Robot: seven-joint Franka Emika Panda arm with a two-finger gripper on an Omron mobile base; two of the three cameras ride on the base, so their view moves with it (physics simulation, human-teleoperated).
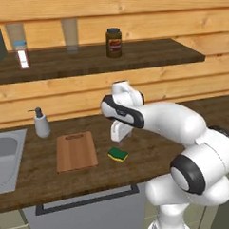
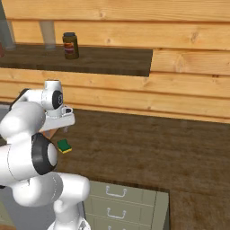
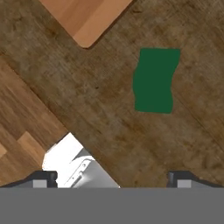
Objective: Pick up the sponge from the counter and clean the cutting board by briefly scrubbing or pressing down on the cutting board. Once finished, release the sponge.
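Nearest the front edge of the counter point(image 1: 151, 147), the sponge point(image 1: 118, 154) lies flat with its green scrubbing face up, free of any grip and just off the right-hand long edge of the board point(image 1: 76, 150). It sits apart from the board, so it must be lifted and carried across before any scrubbing. Above it hangs the gripper point(image 3: 112, 181), jaws spread wide and holding nothing, pointed straight down at the counter; the sponge point(image 3: 155, 80) shows ahead of the fingertips, not between them, which suggests the arm is lining up for the pick. The board lies farther left, slot handle toward the wall. Beyond stand a soap dispenser point(image 1: 40, 122) and the wall shelf point(image 1: 99, 60) with a jar point(image 1: 113, 42).
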